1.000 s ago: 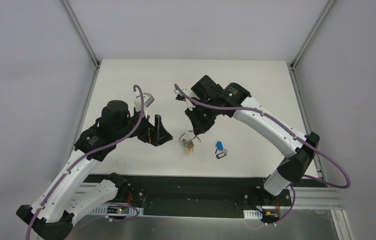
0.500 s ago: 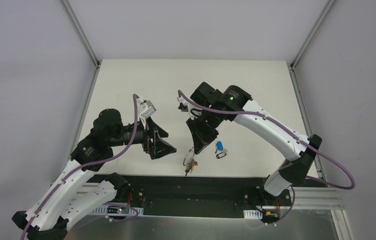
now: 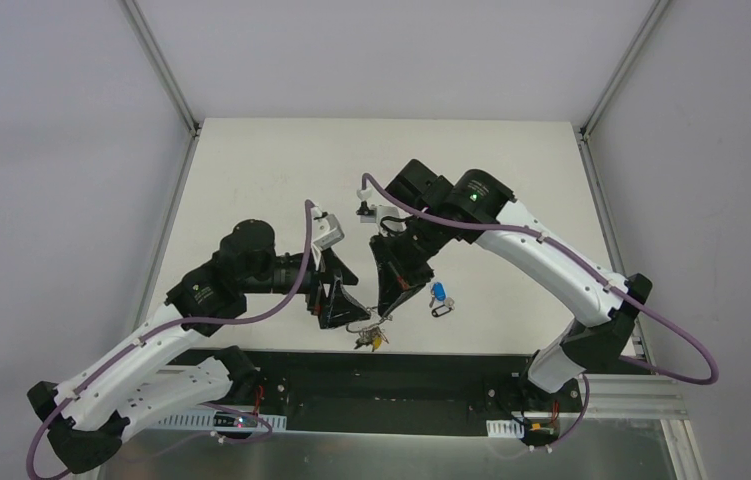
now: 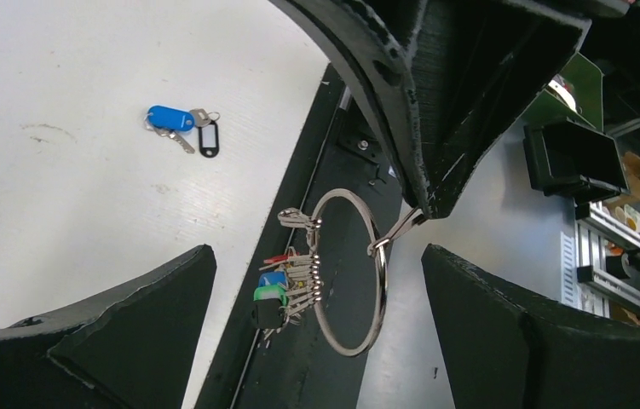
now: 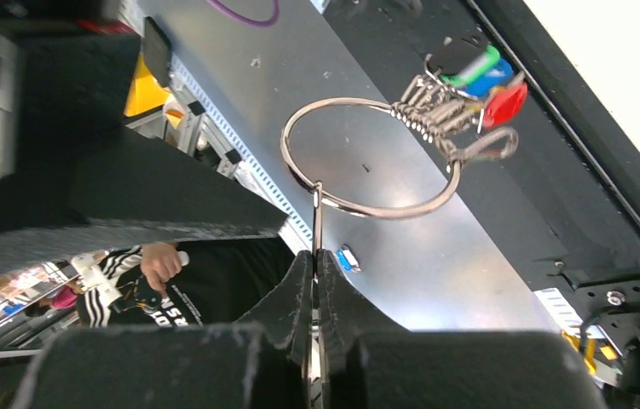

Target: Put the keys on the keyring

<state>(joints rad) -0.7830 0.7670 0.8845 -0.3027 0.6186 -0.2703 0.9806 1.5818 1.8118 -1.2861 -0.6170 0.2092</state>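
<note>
1. Top external view is showing the right gripper (image 3: 392, 303) hanging near the front edge of the white table (image 3: 251, 180); it is holding the large silver wire keyring (image 3: 371, 334) off the surface, just inside that edge.
2. The right gripper's fingers (image 5: 299, 290) are pressing together on a thin metal tab (image 5: 317, 217) of the ring; the ring is hanging from them, and a bunch of colour-capped keys (image 5: 469, 81) with red, green and blue caps is sitting threaded on its far side.
3. The left gripper (image 3: 339, 305) is hovering just beside the ring; its fingers (image 4: 120, 341) are standing wide apart and touching nothing; in the left wrist view the ring is showing between them.
4. The small silver key with the bright blue plastic cap (image 4: 170, 118) is lying flat on the table; the black-headed key (image 4: 207, 139) is lying right against it; both are resting apart from the ring, on the right side of the right gripper, and neither is threaded on the ring.
</note>
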